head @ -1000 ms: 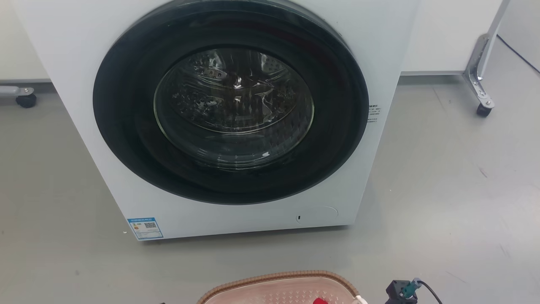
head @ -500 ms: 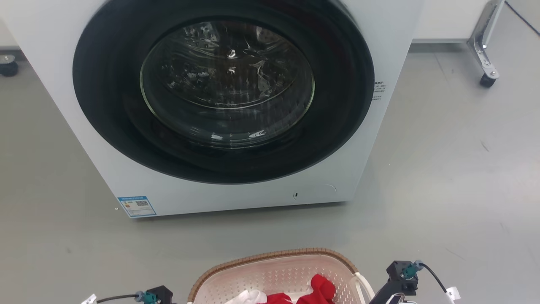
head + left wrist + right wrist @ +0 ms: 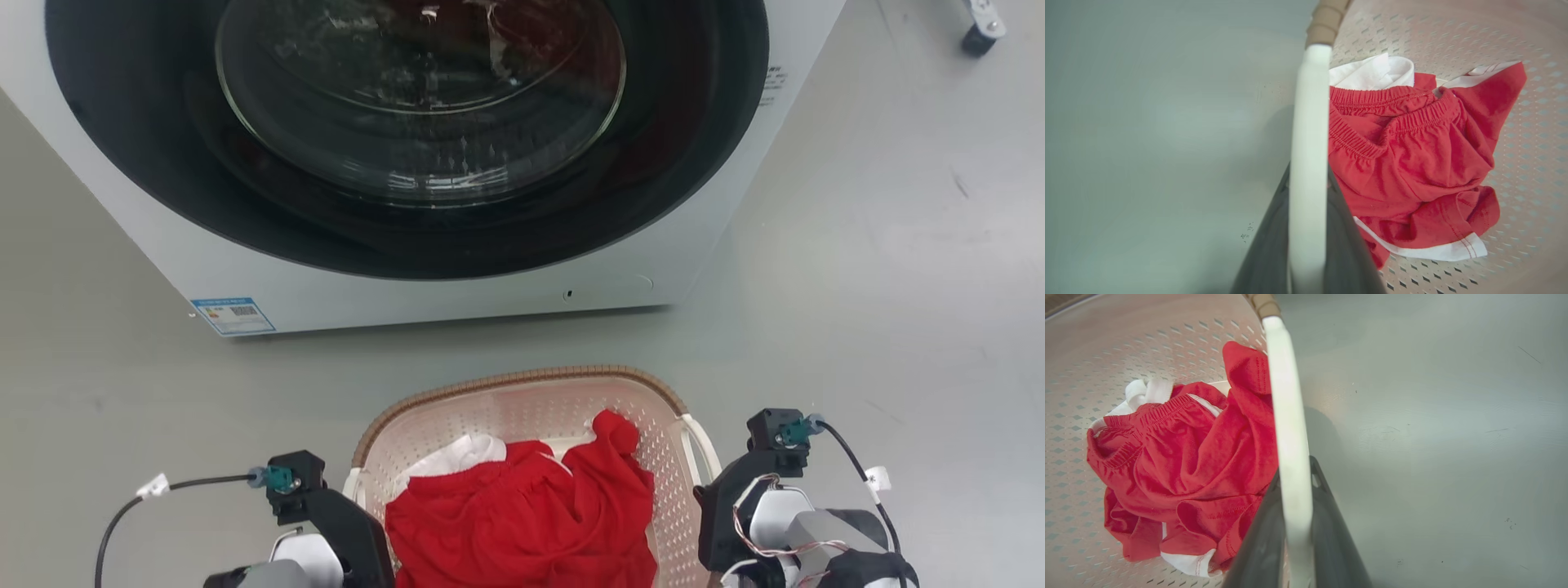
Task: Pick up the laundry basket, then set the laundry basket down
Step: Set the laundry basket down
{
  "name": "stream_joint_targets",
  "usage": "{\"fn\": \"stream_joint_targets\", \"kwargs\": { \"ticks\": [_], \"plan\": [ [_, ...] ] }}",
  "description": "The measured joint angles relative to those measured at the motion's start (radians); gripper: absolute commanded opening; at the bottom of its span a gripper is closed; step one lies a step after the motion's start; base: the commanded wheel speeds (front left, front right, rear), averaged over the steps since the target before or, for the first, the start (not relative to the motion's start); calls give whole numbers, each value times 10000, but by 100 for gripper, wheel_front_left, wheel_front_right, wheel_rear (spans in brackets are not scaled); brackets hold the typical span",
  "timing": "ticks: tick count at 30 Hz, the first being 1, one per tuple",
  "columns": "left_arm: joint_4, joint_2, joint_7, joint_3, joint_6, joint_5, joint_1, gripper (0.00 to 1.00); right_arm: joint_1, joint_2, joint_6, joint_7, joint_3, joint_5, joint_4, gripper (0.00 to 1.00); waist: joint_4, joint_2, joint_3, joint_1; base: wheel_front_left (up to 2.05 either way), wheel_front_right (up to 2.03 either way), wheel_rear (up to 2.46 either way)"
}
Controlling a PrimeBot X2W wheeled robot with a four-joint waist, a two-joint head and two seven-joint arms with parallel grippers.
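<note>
Left gripper (image 3: 1308, 171) fingers clench one white side handle (image 3: 1308, 102) of pale pink-cream perforated plastic laundry basket (image 3: 522, 408); right gripper (image 3: 1294, 467) fingers clench the other. Red cloth garment (image 3: 522, 514) inside.

I am looking at what seems to be a test lab staged as a laundry corner. 1 white front-loading washing machine (image 3: 424, 290) stands on a bare, smooth grey floor (image 3: 857, 286). 1 black caster (image 3: 978, 38) of a metal frame sits far right. The laundry basket (image 3: 522, 377), near the machine, holds red and white clothes (image 3: 522, 514).
</note>
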Motion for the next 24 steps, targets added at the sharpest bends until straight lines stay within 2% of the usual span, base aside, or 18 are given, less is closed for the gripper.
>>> {"fn": "stream_joint_targets", "kwargs": {
  "ticks": [24],
  "plan": [
    [-510,587,-1549,-150,173,650,-2782,0,-2528,-35,-339,-1461,-276,-180,-502,0,-154,1,3656,-1,0,0,0]
  ]
}}
